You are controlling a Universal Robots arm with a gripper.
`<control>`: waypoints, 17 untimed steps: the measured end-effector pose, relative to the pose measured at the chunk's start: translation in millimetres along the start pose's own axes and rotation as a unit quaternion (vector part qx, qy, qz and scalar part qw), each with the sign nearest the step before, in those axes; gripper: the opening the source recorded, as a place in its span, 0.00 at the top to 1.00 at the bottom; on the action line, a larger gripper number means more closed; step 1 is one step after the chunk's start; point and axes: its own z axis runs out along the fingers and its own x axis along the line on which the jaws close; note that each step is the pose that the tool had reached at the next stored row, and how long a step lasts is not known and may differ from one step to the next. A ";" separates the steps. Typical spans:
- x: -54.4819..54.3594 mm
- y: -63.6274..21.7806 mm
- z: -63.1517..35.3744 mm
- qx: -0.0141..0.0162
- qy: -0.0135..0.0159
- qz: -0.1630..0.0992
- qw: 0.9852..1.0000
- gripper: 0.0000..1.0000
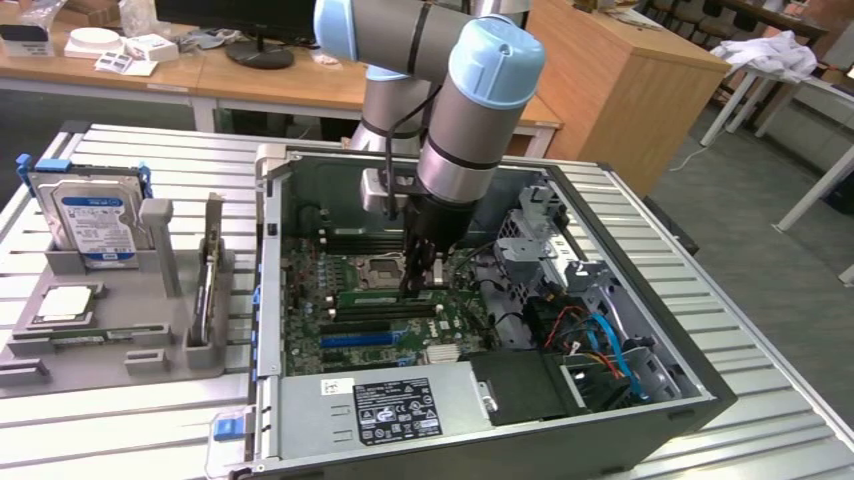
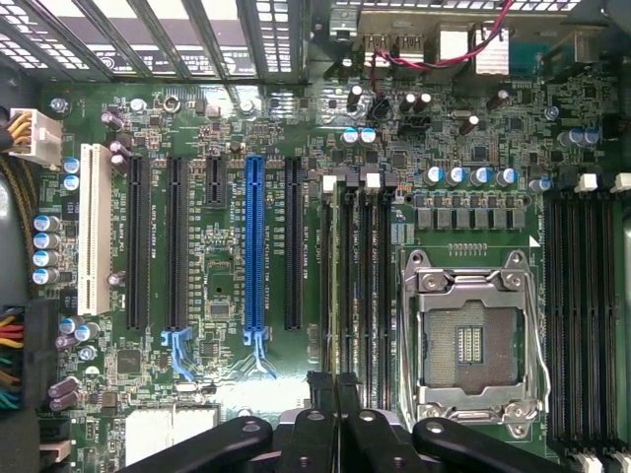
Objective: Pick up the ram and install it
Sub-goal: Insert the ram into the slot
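Note:
In the exterior view my gripper (image 1: 424, 284) reaches down into the open computer case (image 1: 694, 400), just beside the CPU socket (image 1: 383, 268). The ram (image 1: 384, 296), a thin green stick, lies along the memory slots directly under the fingertips. The fingers are shut on it, towards the end nearest the exterior view's right. In the wrist view the black fingers (image 2: 325, 414) are pressed together over the bank of memory slots (image 2: 357, 286) next to the CPU socket (image 2: 471, 340). There the ram is seen edge-on and is hard to tell apart from the slots.
A grey tray (image 1: 114, 345) at the exterior view's left holds a blue-labelled hard drive (image 1: 87, 215) and a CPU (image 1: 60, 305). Inside the case are a power supply (image 1: 387, 405), blue and orange cables (image 1: 607, 345) and a drive cage (image 1: 541, 235). Long expansion slots (image 2: 254, 241) lie beside the memory slots.

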 end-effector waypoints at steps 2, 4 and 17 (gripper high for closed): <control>0.0 0.0 0.0 0.000 0.000 0.000 1.000 0.88; 0.0 0.0 0.0 0.000 0.000 0.000 1.000 0.88; 0.4 0.0 2.4 0.000 0.000 0.000 1.000 0.88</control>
